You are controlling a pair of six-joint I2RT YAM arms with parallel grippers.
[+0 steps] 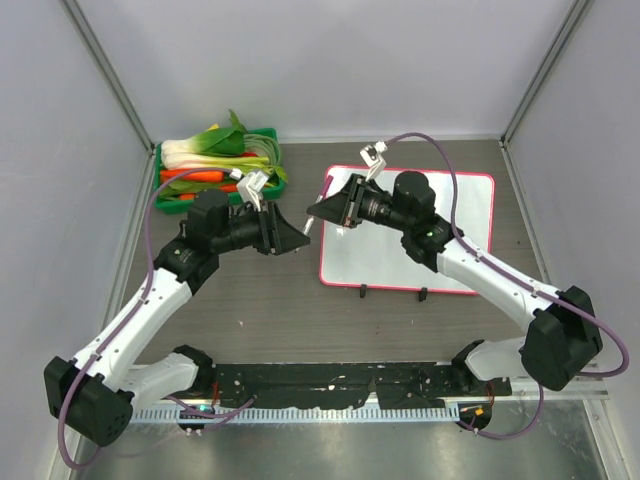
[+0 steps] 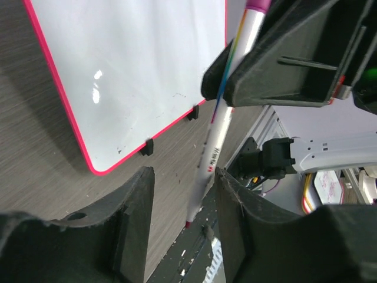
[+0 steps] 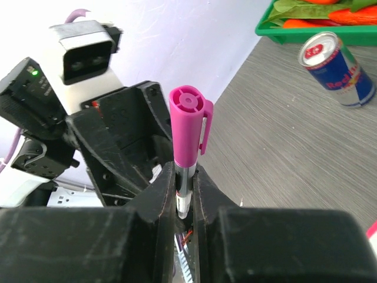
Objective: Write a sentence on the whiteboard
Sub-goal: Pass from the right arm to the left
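Note:
The whiteboard (image 1: 470, 205) lies flat on the right half of the table, white with a pink-red frame; its corner and black feet also show in the left wrist view (image 2: 129, 71). No sentence shows on the board surface in view. My two grippers face each other in the air just left of the board. My right gripper (image 1: 316, 214) (image 3: 185, 184) is shut on a white marker (image 3: 187, 124) with a pink cap. The marker's (image 2: 215, 147) red-tipped lower end hangs between the fingers of my left gripper (image 1: 292, 241) (image 2: 182, 177), which stands open with gaps on both sides.
A green crate (image 1: 270, 135) of leeks and carrots stands at the back left. A blue and red drink can (image 3: 336, 68) stands beside it. A black rail (image 1: 330, 385) runs along the near edge, and grey walls close in the sides and back.

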